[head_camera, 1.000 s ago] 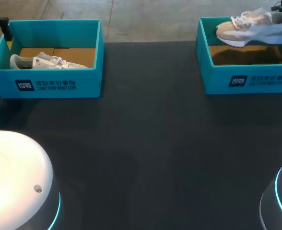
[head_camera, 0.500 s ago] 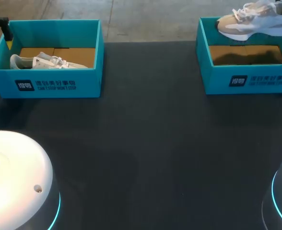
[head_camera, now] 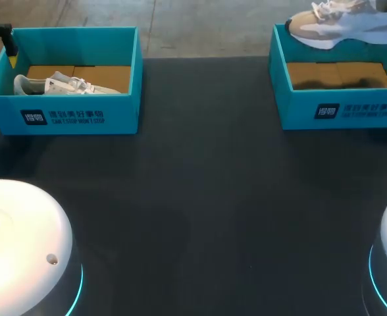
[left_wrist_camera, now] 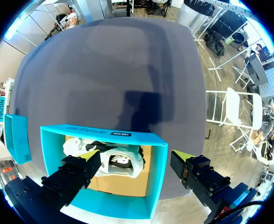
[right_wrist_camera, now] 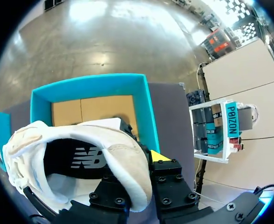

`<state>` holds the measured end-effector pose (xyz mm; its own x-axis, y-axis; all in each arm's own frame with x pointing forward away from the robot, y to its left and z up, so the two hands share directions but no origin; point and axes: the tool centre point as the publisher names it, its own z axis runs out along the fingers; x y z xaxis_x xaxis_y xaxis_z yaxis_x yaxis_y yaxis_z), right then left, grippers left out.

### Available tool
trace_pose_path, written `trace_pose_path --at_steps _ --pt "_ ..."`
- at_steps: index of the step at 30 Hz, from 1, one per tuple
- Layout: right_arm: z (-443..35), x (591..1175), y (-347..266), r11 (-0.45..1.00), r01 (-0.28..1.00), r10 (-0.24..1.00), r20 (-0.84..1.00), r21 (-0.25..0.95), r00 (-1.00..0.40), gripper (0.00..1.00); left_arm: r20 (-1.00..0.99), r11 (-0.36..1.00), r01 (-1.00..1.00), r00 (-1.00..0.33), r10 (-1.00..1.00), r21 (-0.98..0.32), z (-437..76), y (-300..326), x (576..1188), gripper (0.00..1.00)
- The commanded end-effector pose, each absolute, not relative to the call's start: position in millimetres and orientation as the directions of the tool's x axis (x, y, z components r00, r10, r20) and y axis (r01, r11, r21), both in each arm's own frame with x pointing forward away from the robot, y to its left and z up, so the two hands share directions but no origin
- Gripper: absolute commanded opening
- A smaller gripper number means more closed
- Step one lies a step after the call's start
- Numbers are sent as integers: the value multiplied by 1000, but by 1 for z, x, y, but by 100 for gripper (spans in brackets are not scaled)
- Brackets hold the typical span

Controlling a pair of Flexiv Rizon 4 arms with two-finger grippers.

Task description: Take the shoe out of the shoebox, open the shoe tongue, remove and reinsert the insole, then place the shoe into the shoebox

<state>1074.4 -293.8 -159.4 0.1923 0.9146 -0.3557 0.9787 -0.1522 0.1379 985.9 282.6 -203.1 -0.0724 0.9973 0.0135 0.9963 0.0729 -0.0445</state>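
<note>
shoe in the left box (head_camera: pixel 60 84): lies on the cardboard floor, toe toward the right wall; nothing grips it.
left shoebox (head_camera: pixel 62 115): open, at the table's far left.
left gripper (left_wrist_camera: pixel 136 155): hangs above that box, fingers spread wide, one over the shoe, the other outside the box wall; it holds nothing.
table (head_camera: pixel 200 197): dark top, with a bare stretch between the two boxes.
right shoebox (head_camera: pixel 338 108): open, at the far right; only its cardboard floor shows inside.
held shoe (head_camera: pixel 338 23): in the air above the right shoebox's back wall, sole down, toe pointing left, clear of the rim.
right gripper (right_wrist_camera: pixel 137 163): pinches the heel collar, one finger inside the opening and one outside; it is clamped on the held shoe.
step in hand: taking the shoe out of the box; by my judgement nearly done.
next move: likely bring the shoe over the bare table and set it sole-flat so the tongue can be reached. gripped at the heel only, the toe may dip, so it should pass well above the front wall.
arm pose: right wrist sits above and behind the shoe, looking down into the box; the left arm enters at the far left edge.
</note>
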Motion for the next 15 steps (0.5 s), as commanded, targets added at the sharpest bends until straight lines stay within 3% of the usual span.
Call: trace_pose_path --at_steps 1,15 --pt "-142 1041 -277 -157 971 913 -348 180 212 0 14 72 997 -71 997 -42 -203 283 985 100" --pt "-137 959 -214 -204 958 909 -325 202 262 0 14 72 997 -71 997 -42 -203 283 985 100"
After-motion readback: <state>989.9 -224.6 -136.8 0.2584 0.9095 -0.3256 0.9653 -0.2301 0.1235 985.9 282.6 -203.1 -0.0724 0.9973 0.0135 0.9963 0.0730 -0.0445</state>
